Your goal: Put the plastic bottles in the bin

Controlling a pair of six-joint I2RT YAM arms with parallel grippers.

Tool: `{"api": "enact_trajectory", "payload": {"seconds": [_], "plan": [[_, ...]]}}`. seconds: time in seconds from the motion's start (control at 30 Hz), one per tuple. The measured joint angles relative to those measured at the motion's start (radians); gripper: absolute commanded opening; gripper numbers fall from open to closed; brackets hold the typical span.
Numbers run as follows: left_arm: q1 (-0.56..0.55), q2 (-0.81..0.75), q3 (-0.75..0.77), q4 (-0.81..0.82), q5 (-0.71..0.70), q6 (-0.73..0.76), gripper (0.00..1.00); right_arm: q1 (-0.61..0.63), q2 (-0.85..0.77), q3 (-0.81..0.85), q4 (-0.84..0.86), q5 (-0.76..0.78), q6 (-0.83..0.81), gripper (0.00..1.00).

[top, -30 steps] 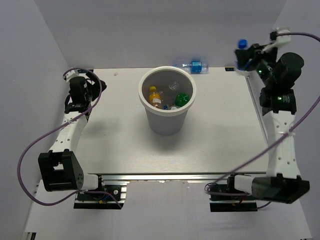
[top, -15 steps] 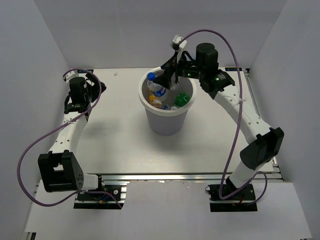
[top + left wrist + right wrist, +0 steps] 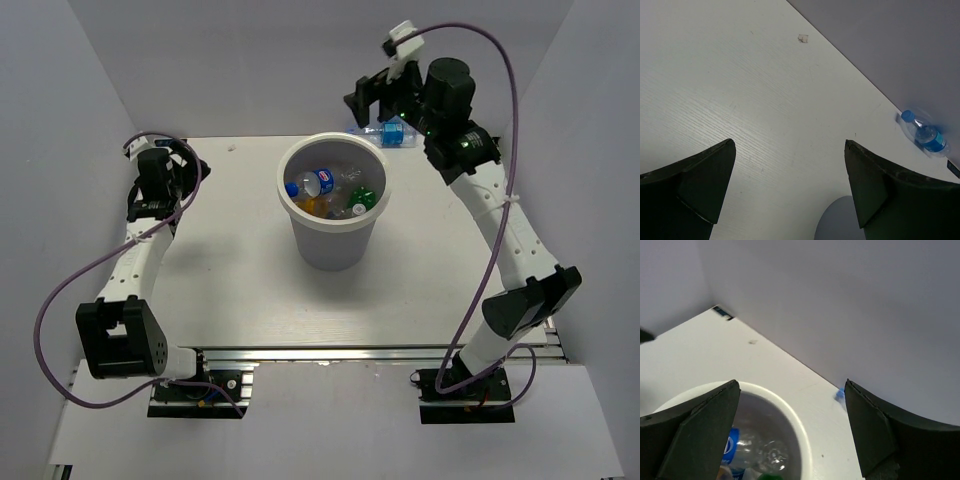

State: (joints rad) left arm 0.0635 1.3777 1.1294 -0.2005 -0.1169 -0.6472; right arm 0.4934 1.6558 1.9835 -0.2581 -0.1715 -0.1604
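Both sets of jaws stand wide apart with nothing between them. The right gripper (image 3: 372, 98) hangs in the air at about one o'clock from the bin (image 3: 335, 245), just past its far rim, and its dark fingers (image 3: 700, 430) frame the wrist view at either side. Between them that view shows the bin's white rolled rim (image 3: 799, 427), its greyish inside and a blue-labelled bottle (image 3: 730, 450) at the bottom. The left gripper (image 3: 172, 165) sits well apart from the bin at about nine o'clock, well above the white table (image 3: 230, 280), with bare tabletop (image 3: 765, 110) between its fingers (image 3: 695, 185). Several plastic bottles lie inside the bin. A clear one with a blue cap and blue label (image 3: 312, 184) is on top toward ten o'clock, a green one (image 3: 365, 197) is at three o'clock, an orange one (image 3: 310, 206) is at eight o'clock, and another clear one (image 3: 346, 175) is toward the far side. One clear bottle with a blue cap and label (image 3: 390, 132) lies on its side on the table by the back wall, at about one o'clock from the bin and just below the right gripper. The left wrist view shows it at far right (image 3: 926, 135). A small pale scrap (image 3: 803, 38) lies on the table near the back edge, at about ten o'clock from the bin.
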Motion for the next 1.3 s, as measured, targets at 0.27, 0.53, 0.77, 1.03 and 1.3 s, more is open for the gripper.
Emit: {"api": "enact_trajectory", "payload": {"seconds": [0.27, 0.53, 0.77, 1.03, 1.3], "plan": [[0.000, 0.050, 0.016, -0.012, -0.013, 0.003, 0.98, -0.251, 0.086, -0.041, 0.092, 0.131, 0.284, 0.89], [0.000, 0.092, 0.067, -0.053, -0.039, 0.012, 0.98, -0.282, 0.250, -0.191, 0.288, 0.294, 0.575, 0.89], [0.000, 0.107, 0.145, -0.111, -0.103, 0.035, 0.98, -0.287, 0.479, -0.248, 0.520, 0.367, 0.869, 0.89], [0.000, 0.137, 0.196, -0.154, -0.146, 0.060, 0.98, -0.290, 0.790, -0.163, 0.691, 0.409, 1.126, 0.89], [0.000, 0.156, 0.213, -0.166, -0.156, 0.087, 0.98, -0.290, 1.128, 0.230, 0.763, 0.403, 1.285, 0.89]]}}
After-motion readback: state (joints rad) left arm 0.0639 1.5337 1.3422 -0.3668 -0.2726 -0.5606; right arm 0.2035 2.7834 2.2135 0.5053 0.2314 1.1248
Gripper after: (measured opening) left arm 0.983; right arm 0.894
